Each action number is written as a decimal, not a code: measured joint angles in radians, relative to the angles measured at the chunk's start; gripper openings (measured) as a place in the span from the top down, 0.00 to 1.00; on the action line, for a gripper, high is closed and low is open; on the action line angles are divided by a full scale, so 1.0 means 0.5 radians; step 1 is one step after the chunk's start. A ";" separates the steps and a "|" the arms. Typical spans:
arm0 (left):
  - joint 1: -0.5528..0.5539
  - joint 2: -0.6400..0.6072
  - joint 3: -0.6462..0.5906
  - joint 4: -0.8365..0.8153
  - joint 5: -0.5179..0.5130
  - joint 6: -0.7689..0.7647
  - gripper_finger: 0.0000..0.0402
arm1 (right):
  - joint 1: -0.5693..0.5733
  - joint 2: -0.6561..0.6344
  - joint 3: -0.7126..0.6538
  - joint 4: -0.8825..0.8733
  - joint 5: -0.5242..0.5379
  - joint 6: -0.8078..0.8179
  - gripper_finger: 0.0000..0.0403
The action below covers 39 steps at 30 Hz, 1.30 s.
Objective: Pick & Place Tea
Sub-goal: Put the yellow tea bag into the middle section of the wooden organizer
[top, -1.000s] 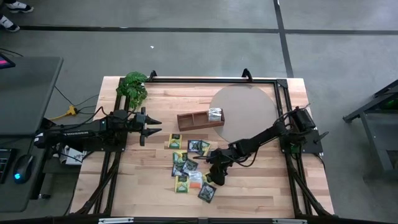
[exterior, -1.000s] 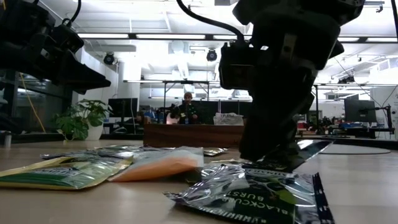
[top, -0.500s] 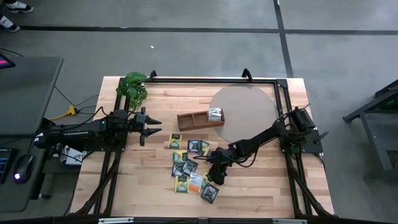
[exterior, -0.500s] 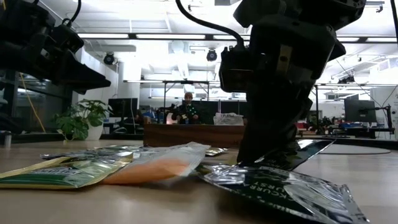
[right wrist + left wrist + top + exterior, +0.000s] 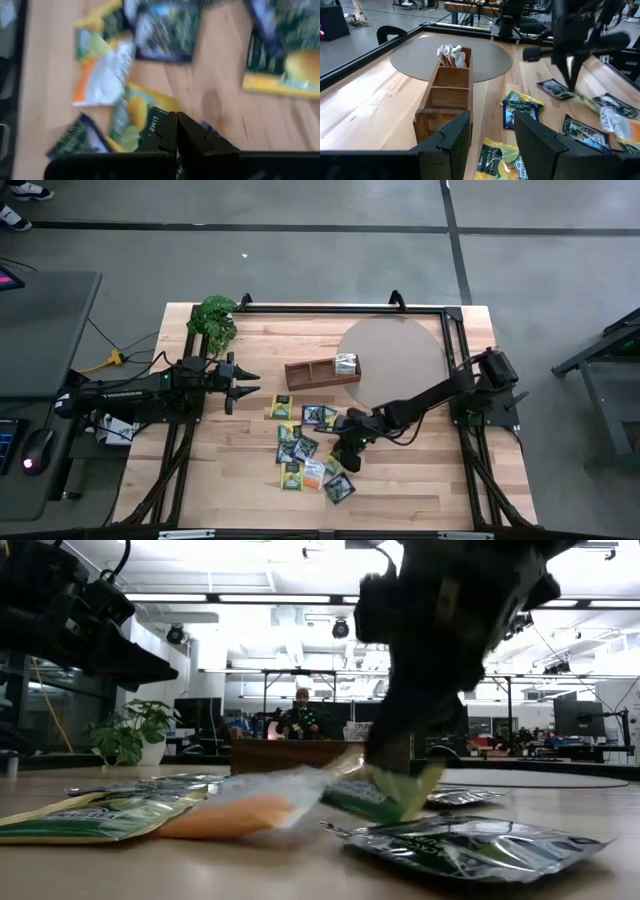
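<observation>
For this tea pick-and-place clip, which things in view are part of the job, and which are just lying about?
Job:
- tea sachets, scattered on the table
- yellow-green sachet, pinched in the right tool
- wooden tray, one end compartment already filled
- left tool, waiting beside the tray

Lying about:
- leafy plant
- round mat

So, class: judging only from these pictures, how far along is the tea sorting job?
Done: a few silver-grey sachets already stand in one end compartment of the wooden tray. In hand: the right gripper has shut on a yellow-green sachet, lifted off the table in the low view. Left: about a dozen loose sachets lie on the table; the left gripper waits open beside the tray.
</observation>
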 joint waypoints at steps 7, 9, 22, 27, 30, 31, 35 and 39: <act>0.000 0.000 0.000 0.000 0.000 0.000 0.63 | -0.001 -0.201 0.002 -0.053 0.186 -0.158 1.00; 0.000 -0.001 0.000 0.001 0.000 0.000 0.63 | -0.002 -0.237 0.002 -0.110 0.223 -0.184 1.00; 0.000 0.000 0.000 0.001 0.000 0.000 0.63 | 0.000 -0.264 0.002 -0.162 0.045 -0.074 1.00; -0.001 -0.001 0.000 0.001 -0.001 0.000 0.63 | 0.011 -0.250 0.002 -0.148 0.067 -0.068 0.96; 0.000 -0.001 0.000 0.001 0.000 0.000 0.63 | 0.015 -0.246 0.002 -0.149 0.108 -0.069 0.91; 0.000 -0.001 0.000 0.001 0.000 0.000 0.63 | 0.015 -0.246 0.003 -0.148 0.116 -0.078 0.89; -0.001 0.000 0.000 0.001 0.000 0.000 0.63 | 0.015 -0.246 0.005 -0.148 0.146 -0.179 0.83; -0.001 0.000 0.000 0.001 0.000 0.000 0.63 | 0.015 -0.246 0.005 -0.149 0.145 -0.273 0.81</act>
